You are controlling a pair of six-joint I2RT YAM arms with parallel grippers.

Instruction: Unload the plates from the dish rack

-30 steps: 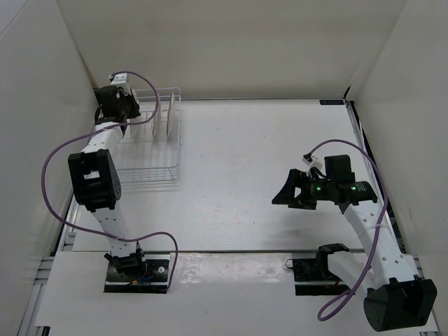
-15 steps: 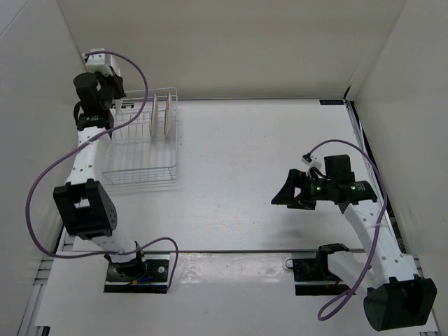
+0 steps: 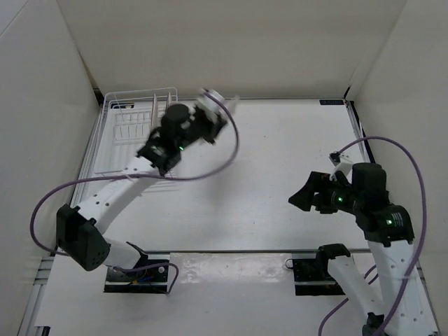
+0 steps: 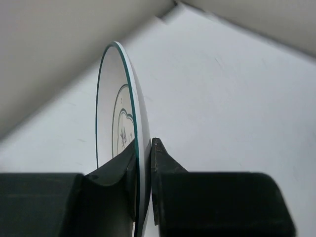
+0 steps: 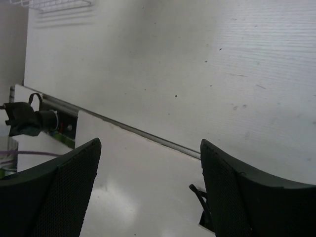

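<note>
My left gripper is shut on the rim of a white plate with a grey-green ring and a small centre motif. It holds the plate upright and edge-on above the bare table. In the top view the left gripper is blurred, just right of the white wire dish rack. Two thin pale plates stand edge-on between the rack's tines; their pattern does not show. My right gripper is open and empty over the table at the right, also in the right wrist view.
White walls close in the table at the back and both sides. The rack stands against the far left corner; its corner shows in the right wrist view. The arm bases sit at the near edge, behind a metal rail.
My left arm has swung from the rack's far left corner to the right of the rack, carrying the white plate. One plate fewer stands in the rack. My right arm shifted slightly right.
</note>
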